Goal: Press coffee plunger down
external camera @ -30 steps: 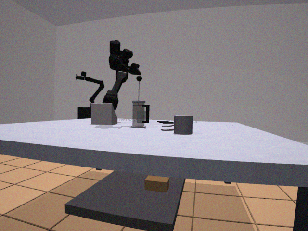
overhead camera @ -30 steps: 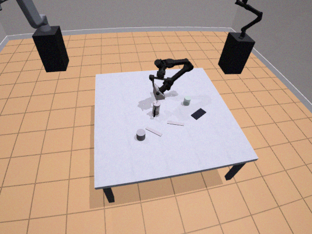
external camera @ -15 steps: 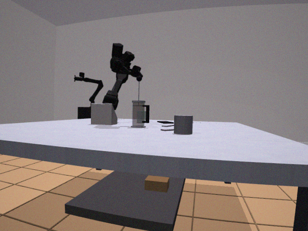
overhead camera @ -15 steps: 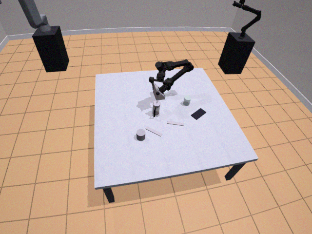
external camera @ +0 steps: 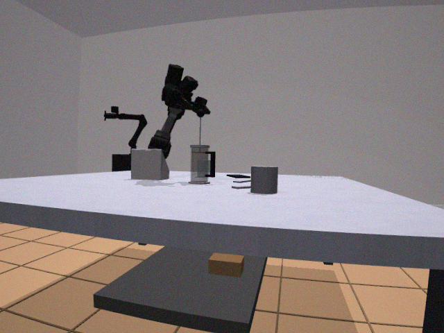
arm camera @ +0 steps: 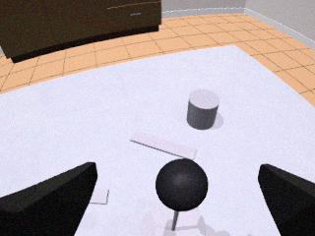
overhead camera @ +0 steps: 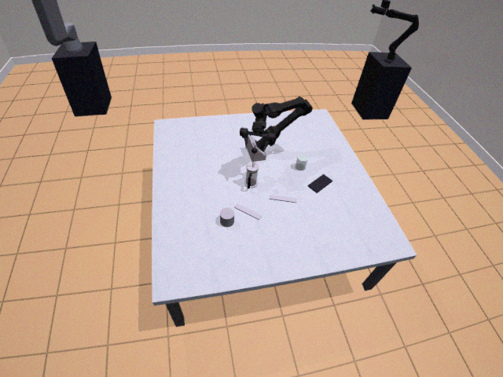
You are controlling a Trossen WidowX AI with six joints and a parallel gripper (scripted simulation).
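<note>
The coffee press (overhead camera: 251, 177) (external camera: 199, 164) stands upright on the table, a clear cylinder with a black handle (external camera: 213, 164). Its plunger is up: a long thin rod (external camera: 200, 130) rises from the lid to a black ball knob (overhead camera: 254, 150) (external camera: 200, 114) (arm camera: 181, 185). My gripper (arm camera: 178, 172) is wide open and empty, with one finger on each side of the knob in the wrist view. In the exterior view it is at the height of the knob, partly over it. Whether any part touches the knob cannot be told.
A grey wedge-shaped block (external camera: 146, 164) stands near the press. A dark grey cylinder (overhead camera: 226, 217) (external camera: 264, 180) (arm camera: 202, 110), two pale flat strips (overhead camera: 283, 199) (overhead camera: 247, 211), a pale green cylinder (overhead camera: 301, 163) and a black flat slab (overhead camera: 320, 183) also lie or stand on the table (overhead camera: 284, 243).
</note>
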